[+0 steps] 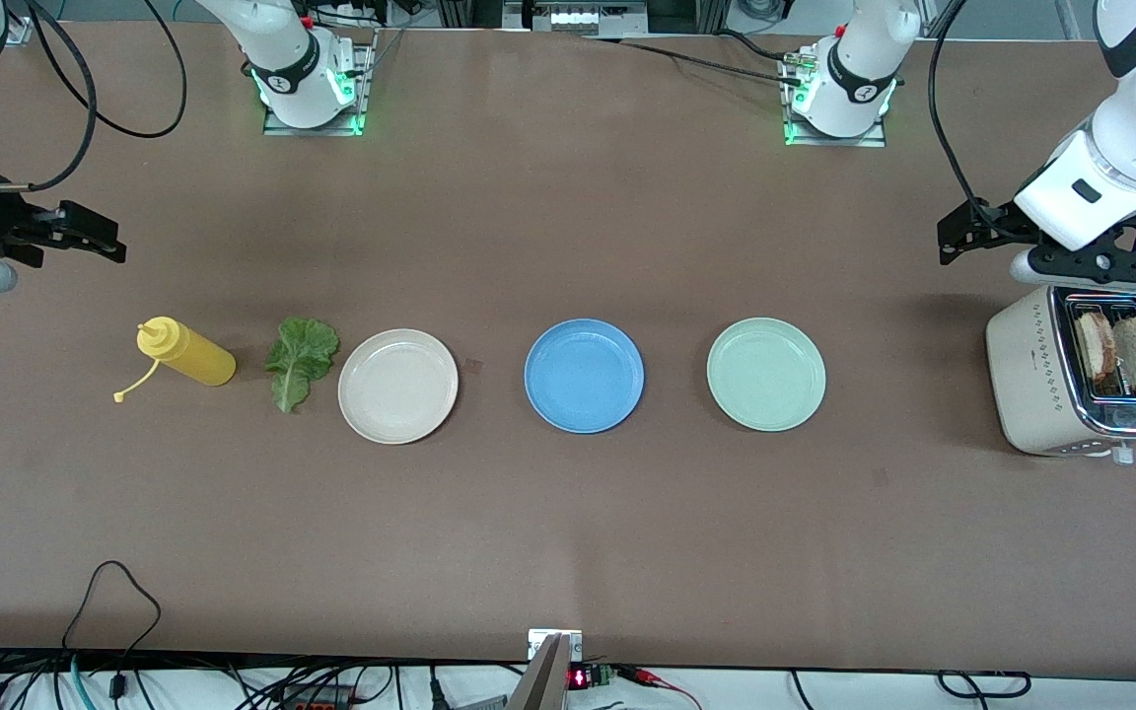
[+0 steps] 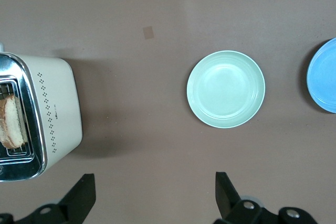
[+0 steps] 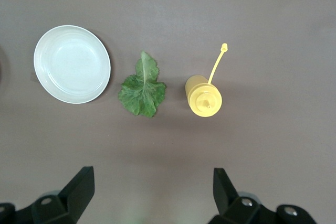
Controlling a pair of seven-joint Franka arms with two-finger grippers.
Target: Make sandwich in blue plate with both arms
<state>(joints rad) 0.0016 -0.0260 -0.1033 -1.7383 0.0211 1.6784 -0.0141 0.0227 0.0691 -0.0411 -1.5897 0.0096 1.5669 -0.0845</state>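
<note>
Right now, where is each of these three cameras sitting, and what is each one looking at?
Front view: high across the table, facing both arm bases; it shows three plates in a row, the toaster, and both pincers in the air.
Left wrist view: on the left arm, looking down at the toaster, green plate and its open left pincer.
Right wrist view: on the right arm, looking down at the lettuce, bottle, beige plate and its open right pincer.
Shared: both wrist views' things also show in the front view.

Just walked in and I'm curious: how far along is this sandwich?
Nothing looks done yet: the blue plate is bare. Nothing is in hand either; the left claw hangs open near the toaster, the right claw open above the lettuce leaf. Still left: both toast slices sit in the toaster, and everything needs stacking.
</note>
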